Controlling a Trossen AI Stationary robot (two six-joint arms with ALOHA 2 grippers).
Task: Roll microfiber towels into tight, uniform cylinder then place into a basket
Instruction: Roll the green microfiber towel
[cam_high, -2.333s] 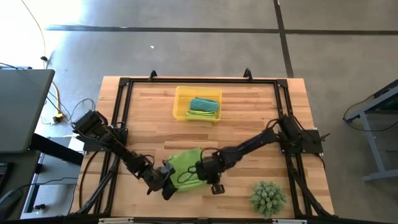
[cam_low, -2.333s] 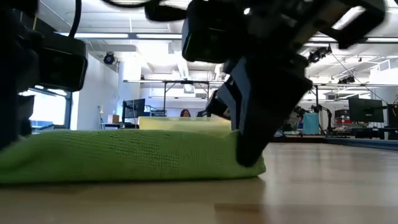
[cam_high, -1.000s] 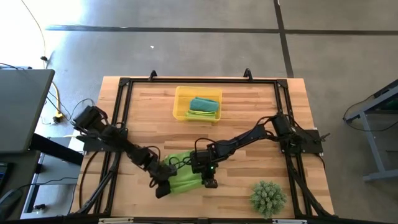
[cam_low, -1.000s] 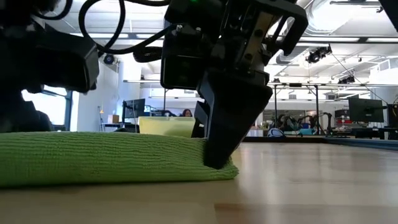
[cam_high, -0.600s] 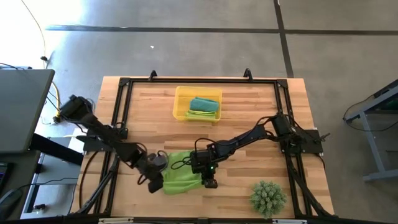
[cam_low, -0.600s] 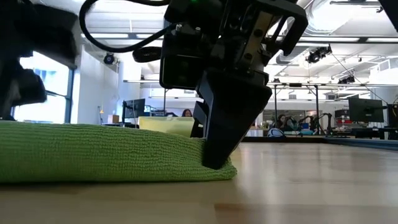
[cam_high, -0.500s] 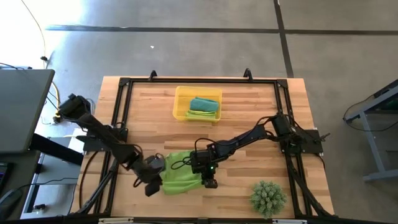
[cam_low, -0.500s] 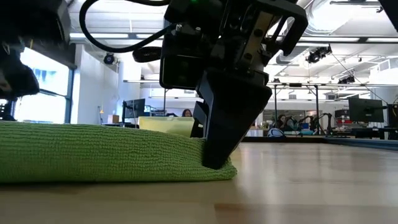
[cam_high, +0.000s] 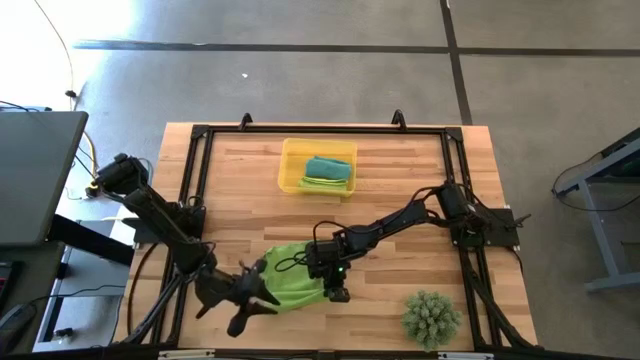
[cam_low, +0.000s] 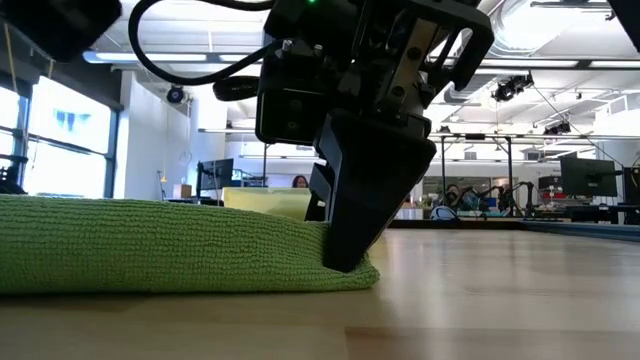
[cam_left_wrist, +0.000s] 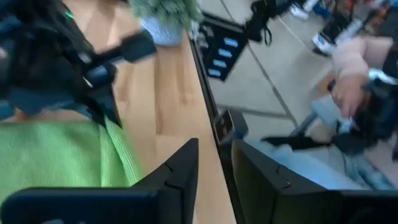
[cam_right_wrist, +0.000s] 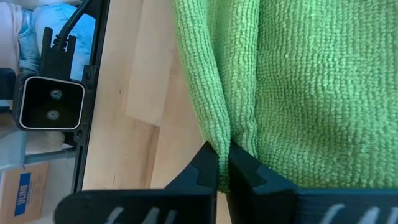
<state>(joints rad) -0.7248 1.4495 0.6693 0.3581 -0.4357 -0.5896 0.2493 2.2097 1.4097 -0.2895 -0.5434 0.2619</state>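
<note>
A lime-green microfiber towel lies bunched flat on the wooden table near its near edge. It also fills the left half of the low view, as the towel. My right gripper is shut on the towel's right end. My left gripper hovers by the towel's left end. In its wrist view the left gripper shows a gap with nothing between the fingers. The yellow basket at the far middle holds a teal towel and a lime-green one. My right gripper pinches a raised fold at the lime-green towel's right end between its two fingers. The fingers slant down from the table's right side, their tips down at the table top. The towel lies flat on the table.
A spiky green ball-shaped plant stands near the table's near right corner. A black frame runs around the table top. Bare wood lies between the basket and the towel. A person's hand shows beyond the table edge.
My left gripper has risen off the towel's left end and rolled about its own line. The towel has stayed flat on the table.
</note>
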